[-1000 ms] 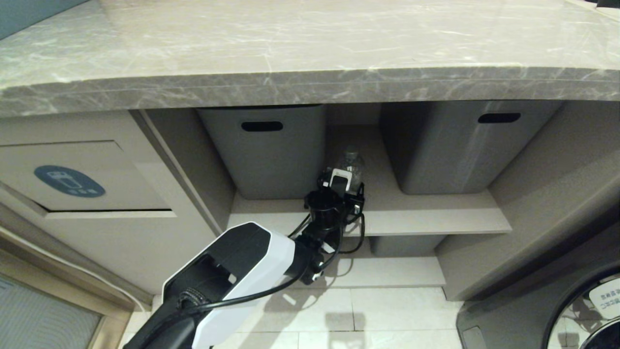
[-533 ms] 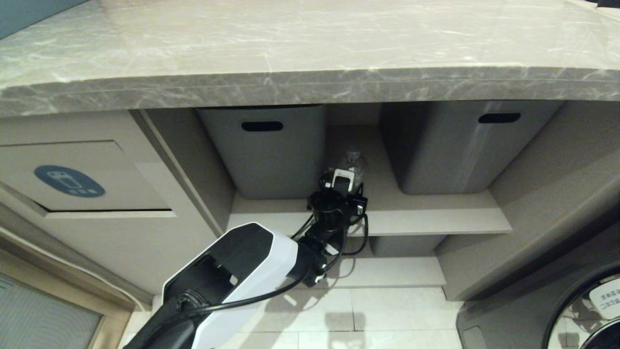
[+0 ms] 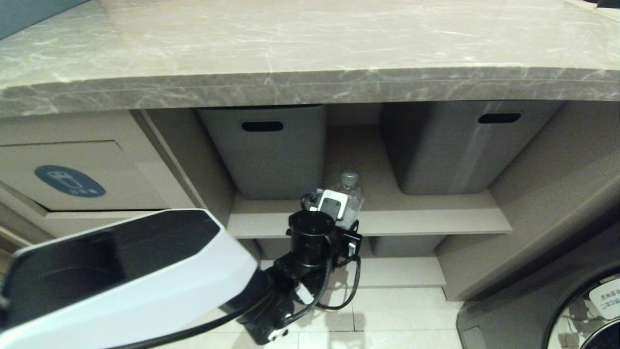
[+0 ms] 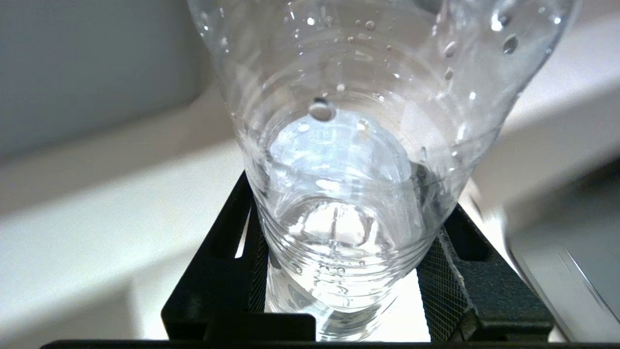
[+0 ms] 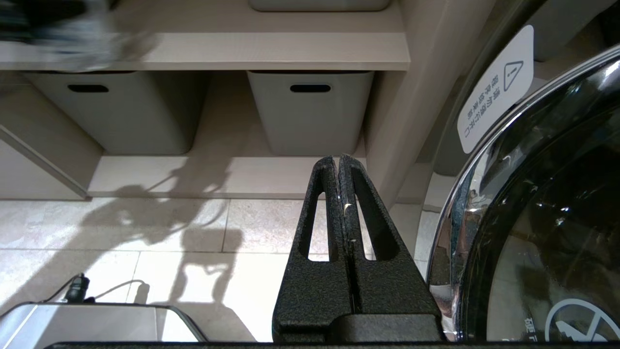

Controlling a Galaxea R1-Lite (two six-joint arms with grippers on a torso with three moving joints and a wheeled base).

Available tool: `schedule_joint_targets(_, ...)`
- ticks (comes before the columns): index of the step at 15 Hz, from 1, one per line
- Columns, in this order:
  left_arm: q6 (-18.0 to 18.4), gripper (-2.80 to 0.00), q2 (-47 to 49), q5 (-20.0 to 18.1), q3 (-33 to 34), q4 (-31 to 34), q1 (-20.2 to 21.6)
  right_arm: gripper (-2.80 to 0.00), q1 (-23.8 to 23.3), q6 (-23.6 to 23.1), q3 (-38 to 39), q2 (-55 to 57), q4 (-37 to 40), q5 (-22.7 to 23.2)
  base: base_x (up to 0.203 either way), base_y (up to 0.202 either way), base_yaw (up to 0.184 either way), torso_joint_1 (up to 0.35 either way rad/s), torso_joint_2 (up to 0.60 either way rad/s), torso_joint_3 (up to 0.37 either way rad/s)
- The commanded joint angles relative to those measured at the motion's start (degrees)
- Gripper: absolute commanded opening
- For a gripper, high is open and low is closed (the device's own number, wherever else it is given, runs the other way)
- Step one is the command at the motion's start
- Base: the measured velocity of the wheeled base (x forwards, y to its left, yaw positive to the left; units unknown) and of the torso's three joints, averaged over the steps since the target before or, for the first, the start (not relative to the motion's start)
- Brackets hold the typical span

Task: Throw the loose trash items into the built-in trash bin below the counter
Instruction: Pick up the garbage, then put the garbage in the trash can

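A small clear plastic water bottle (image 3: pixel 349 190) stands upright in my left gripper (image 3: pixel 340 207), which is shut on its lower body just above the shelf's front edge. In the left wrist view the bottle (image 4: pixel 348 145) fills the gap between the two black fingers (image 4: pixel 232 228). The built-in trash bin flap (image 3: pixel 121 169), beige with a blue oval sticker, sits to the left under the marble counter (image 3: pixel 310 48). My right gripper (image 5: pixel 338 162) hangs parked low over the floor tiles, shut and empty. The paper wad is out of view.
Two grey tubs (image 3: pixel 264 150) (image 3: pixel 460 145) with slot handles stand on the shelf (image 3: pixel 426 213) either side of the bottle. Two more tubs (image 5: pixel 310 111) sit on the lower shelf. A chrome-rimmed round door (image 5: pixel 533 218) is close on the right.
My left arm has drawn back toward me with the bottle, bringing it from between the two tubs out to the shelf's front edge. The right arm has not moved.
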Motion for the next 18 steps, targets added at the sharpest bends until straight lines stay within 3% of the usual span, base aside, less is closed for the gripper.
schedule_joint_targets(1,-1.09,-2.80,-16.15,0.15,12.10,-0.03,-0.37,-2.80,0.00,-0.02,0.00,0.00,0.01,-0.07,0.000,0.000,0.000,0.000,0.00,0.000)
schedule_joint_targets(4,-7.11,-2.80,-36.47,-0.74,28.98,4.01,-0.49,-2.80,0.00,-0.02,0.00,0.00,0.01,0.02,0.000,0.000,0.000,0.000,0.00,0.000)
schedule_joint_targets(7,-15.93,-2.80,-53.02,-2.21,39.45,10.54,-0.50,-2.80,0.00,-0.02,0.00,0.00,0.01,0.02,0.000,0.000,0.000,0.000,0.00,0.000)
schedule_joint_targets(8,-20.79,-2.80,-56.41,-0.62,41.69,12.55,-0.50,-2.80,0.00,-0.02,0.00,0.00,0.01,0.02,0.000,0.000,0.000,0.000,0.00,0.000)
schedule_joint_targets(11,-35.74,-2.80,-59.47,9.04,43.49,15.50,-0.11,-2.80,0.00,-0.02,0.00,0.00,0.01,0.02,0.000,0.000,0.000,0.000,0.00,0.000)
schedule_joint_targets(14,-40.23,-2.80,-59.77,10.50,43.32,18.82,7.53,-2.80,0.00,-0.74,0.00,0.00,-0.07,0.20,0.000,0.000,0.000,0.000,0.00,0.000)
schedule_joint_targets(18,-42.19,-2.80,-61.47,11.50,44.81,19.61,24.46,-2.80,0.00,-0.28,0.00,0.00,-0.07,0.02,0.000,0.000,0.000,0.000,0.00,0.000)
